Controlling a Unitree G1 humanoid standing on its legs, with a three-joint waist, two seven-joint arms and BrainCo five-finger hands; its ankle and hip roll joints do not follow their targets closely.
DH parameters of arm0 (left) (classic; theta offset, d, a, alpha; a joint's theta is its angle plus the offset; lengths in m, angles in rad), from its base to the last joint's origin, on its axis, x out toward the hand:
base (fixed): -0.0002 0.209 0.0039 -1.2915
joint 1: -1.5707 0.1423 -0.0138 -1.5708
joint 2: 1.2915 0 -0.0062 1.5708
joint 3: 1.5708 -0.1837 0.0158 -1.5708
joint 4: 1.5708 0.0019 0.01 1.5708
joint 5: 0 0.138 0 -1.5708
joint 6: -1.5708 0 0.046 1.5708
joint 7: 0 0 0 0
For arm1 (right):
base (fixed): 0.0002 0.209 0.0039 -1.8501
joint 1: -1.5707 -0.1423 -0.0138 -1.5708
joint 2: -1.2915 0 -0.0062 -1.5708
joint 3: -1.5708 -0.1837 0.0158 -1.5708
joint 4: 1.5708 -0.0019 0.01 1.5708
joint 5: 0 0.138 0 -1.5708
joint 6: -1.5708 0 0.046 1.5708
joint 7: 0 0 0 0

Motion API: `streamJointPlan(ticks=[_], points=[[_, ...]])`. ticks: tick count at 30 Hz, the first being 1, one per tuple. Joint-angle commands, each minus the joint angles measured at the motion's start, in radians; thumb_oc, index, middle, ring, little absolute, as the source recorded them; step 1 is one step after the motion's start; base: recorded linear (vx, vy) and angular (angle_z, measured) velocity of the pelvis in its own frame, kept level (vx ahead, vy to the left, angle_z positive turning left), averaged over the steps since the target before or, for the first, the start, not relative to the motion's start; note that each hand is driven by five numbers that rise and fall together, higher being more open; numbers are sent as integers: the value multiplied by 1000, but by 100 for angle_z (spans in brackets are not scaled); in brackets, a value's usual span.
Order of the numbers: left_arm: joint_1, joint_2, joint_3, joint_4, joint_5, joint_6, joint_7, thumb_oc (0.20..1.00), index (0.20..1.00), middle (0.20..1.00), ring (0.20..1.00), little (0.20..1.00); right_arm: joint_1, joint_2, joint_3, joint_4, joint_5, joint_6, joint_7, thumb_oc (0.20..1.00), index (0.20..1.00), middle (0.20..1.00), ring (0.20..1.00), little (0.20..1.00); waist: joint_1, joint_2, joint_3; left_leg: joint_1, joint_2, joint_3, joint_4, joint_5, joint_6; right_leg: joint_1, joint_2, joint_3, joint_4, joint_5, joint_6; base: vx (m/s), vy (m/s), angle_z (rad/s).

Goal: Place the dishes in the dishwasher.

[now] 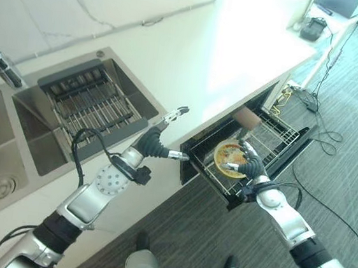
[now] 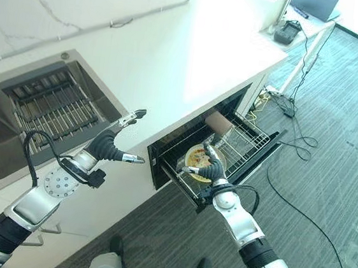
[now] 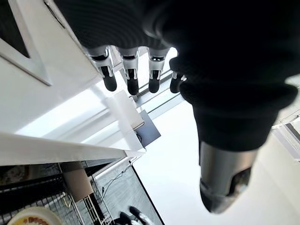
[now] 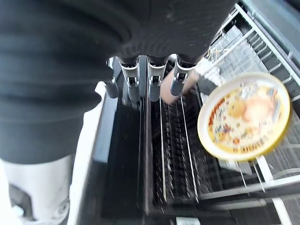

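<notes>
The yellow plate (image 4: 243, 116) lies in the dishwasher rack (image 1: 274, 139) just beside the right hand (image 1: 248, 162), whose straight fingers (image 4: 178, 83) hold nothing, so withdrawing seems next, while the left hand (image 1: 159, 141) hovers open over the worktop (image 1: 193, 59).

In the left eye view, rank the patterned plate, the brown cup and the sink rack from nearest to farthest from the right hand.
1. Patterned plate: in the pulled-out dishwasher rack, right beside the right hand.
2. Brown cup: further back in the same rack.
3. Sink rack: far off to the robot's left, in the sink.
</notes>
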Motion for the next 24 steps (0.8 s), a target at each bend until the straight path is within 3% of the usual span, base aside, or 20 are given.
streamJointPlan(ticks=[1, 7, 13, 19, 21, 24], points=[[-53, -12, 51, 28, -12, -69, 6, 1000, 1000, 1000, 1000, 1000, -52, -30, -84, -81, -25, -129, 21, 1000, 1000, 1000, 1000, 1000, -6, 10, 14, 34, 35, -7, 2, -30, -12, -21, 21, 6, 21, 5, -5, 71, 10, -10], [25, -38, 140, 68, -38, -91, -52, 1000, 1000, 1000, 1000, 1000, 77, 3, -257, -155, 20, -252, -27, 1000, 1000, 1000, 1000, 1000, -42, 33, -45, 108, 47, 15, -32, -37, -18, 33, 29, -15, 16, -14, -11, 67, -22, -5], [101, -25, 221, 69, -38, -114, -82, 1000, 1000, 1000, 1000, 1000, 163, 45, -395, -113, 81, -338, -124, 1000, 1000, 1000, 1000, 1000, -63, 43, -42, 108, 55, 39, 35, -70, -9, 31, 30, -20, 75, -36, -26, -12, -67, -1], [68, -9, 230, 105, -50, -120, -85, 1000, 1000, 1000, 1000, 1000, 157, 74, -468, 51, 160, -404, -223, 1000, 1000, 1000, 1000, 1000, -66, 53, -27, 109, 51, 45, 95, -112, 1, 17, 15, -30, 172, -48, -33, -81, -60, -1], [51, -15, 218, 116, -42, -125, -84, 1000, 1000, 1000, 1000, 1000, 152, 84, -474, 115, 216, -441, -214, 1000, 1000, 1000, 1000, 1000, -67, 58, -19, 96, 57, 42, 135, -126, 1, 5, 13, -30, 207, -61, -44, -55, -41, -1], [-14, -37, 153, 132, -21, -110, -68, 1000, 1000, 1000, 1000, 1000, 96, 103, -472, 266, 352, -492, -154, 1000, 1000, 1000, 1000, 1000, -56, 85, 6, 27, 66, -6, 263, -175, -2, -52, 10, -22, 333, -135, -78, -61, 13, 8]])
